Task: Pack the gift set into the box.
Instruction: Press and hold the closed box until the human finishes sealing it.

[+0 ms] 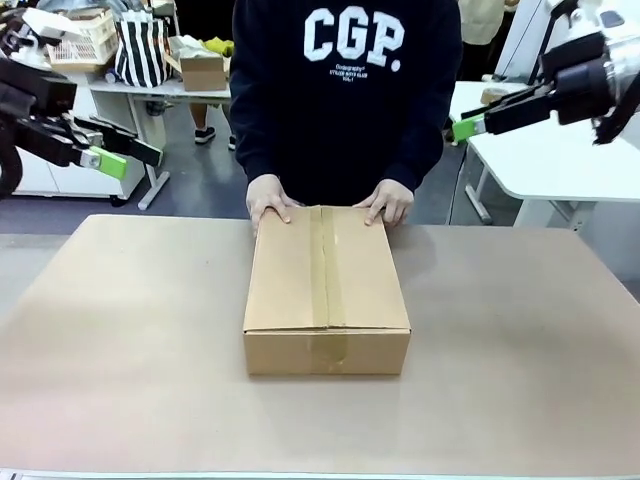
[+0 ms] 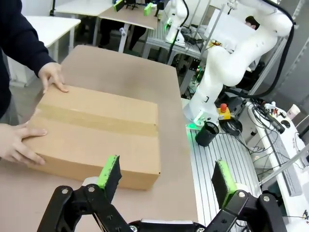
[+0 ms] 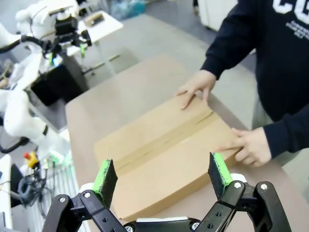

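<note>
Both gape wide: left pincer [image 1: 125, 156] upper left, right pincer [image 1: 464, 128] upper right; keep clear while the person's hands [image 1: 270, 205] rest on the taped box [image 1: 325, 275].

Plain brown box [image 1: 326, 290]; navy sweatshirt [image 1: 345, 130], white lettering [image 1: 353, 40].

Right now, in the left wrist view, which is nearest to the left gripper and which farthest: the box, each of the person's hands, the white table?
1. The box, just ahead of the left gripper.
2. The lower hand, at picture left, on the box's edge.
3. The upper hand, on the box's far corner.
4. The white table, top left, past the person's arm.
</note>
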